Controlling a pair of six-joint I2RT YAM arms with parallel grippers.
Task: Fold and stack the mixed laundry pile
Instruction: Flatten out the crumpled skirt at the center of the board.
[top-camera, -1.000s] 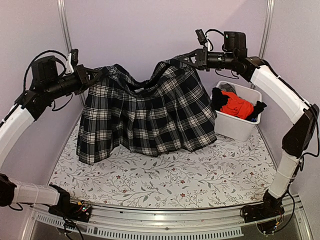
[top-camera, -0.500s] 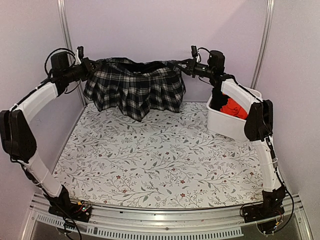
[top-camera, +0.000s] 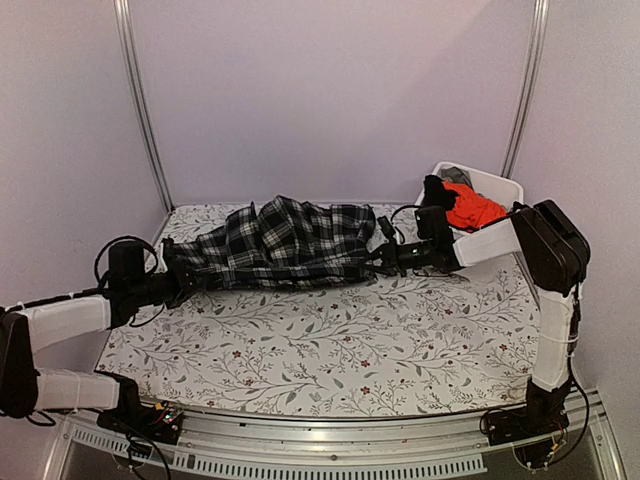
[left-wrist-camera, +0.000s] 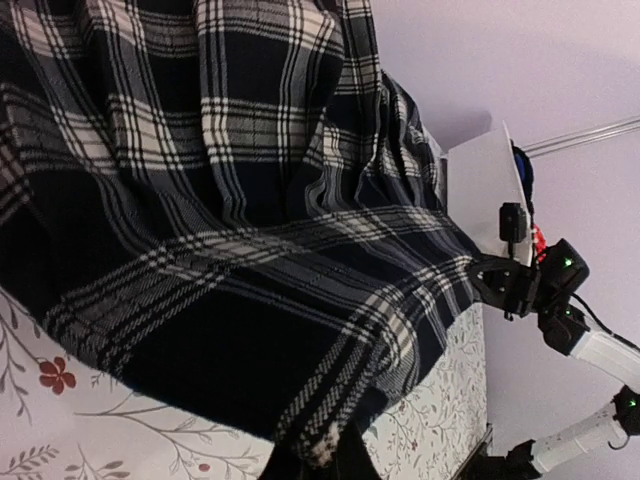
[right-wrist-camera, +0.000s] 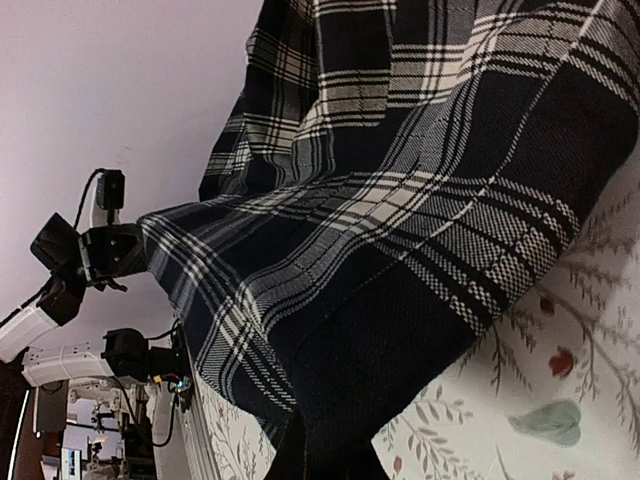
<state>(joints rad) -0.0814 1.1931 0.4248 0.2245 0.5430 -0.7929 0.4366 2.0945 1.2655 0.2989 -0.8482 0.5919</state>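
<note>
The black-and-white plaid garment (top-camera: 280, 245) lies stretched across the far half of the floral tablecloth (top-camera: 330, 340). My left gripper (top-camera: 172, 282) is low at the garment's left end and shut on its edge. My right gripper (top-camera: 382, 258) is low at the right end and shut on that edge. The plaid fills the left wrist view (left-wrist-camera: 220, 200) and the right wrist view (right-wrist-camera: 400, 200). The orange-red garment (top-camera: 474, 208) and dark ones (top-camera: 436, 192) lie in the white bin (top-camera: 492, 182).
The white bin stands at the back right, just behind my right forearm. Purple walls and two metal posts (top-camera: 140, 100) close the back and sides. The near half of the tablecloth holds only the arms.
Both arms have come down and toward the near side, bringing the plaid garment from hanging high at the back wall to lying on the tablecloth.
</note>
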